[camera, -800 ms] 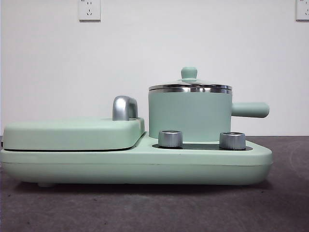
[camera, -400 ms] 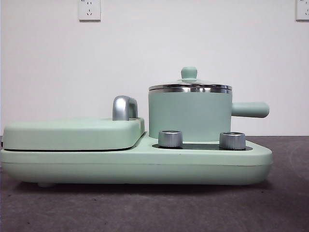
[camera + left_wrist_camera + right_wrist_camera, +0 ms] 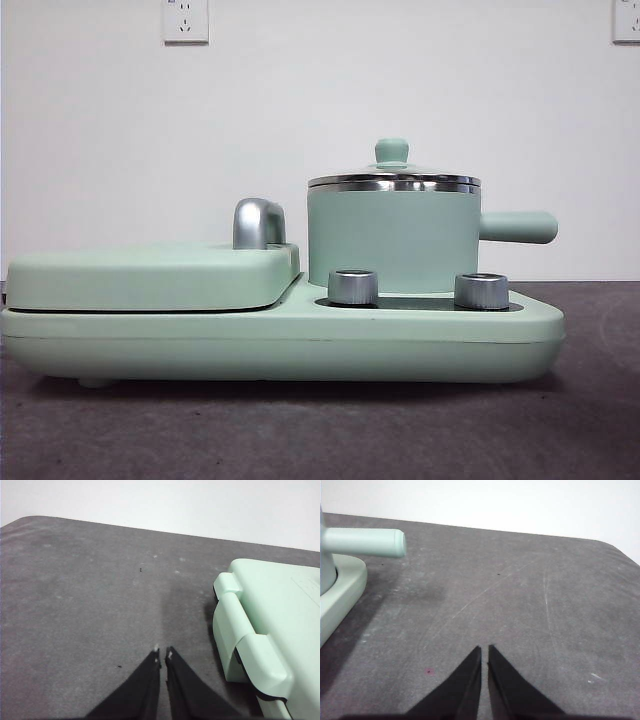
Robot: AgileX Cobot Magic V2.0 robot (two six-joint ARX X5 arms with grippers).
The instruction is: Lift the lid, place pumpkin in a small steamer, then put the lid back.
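Even, bright, diffuse light throughout; steel rim of the lid (image 3: pixel 394 182) glints; soft shadows darken the desk (image 3: pixel 75 605) beside the appliance; focus slightly soft.

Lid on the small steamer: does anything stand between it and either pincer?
Nothing visible does. The lid sits closed on the small steamer, its knob bare from above. The left pincer and right pincer are both shut over bare table, beside the appliance. The pumpkin is not in any view.

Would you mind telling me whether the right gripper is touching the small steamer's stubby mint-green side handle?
Apart. In the right wrist view, the right gripper, jaws shut, hangs over bare grey table, with a wide stretch of tabletop between it and the side handle.
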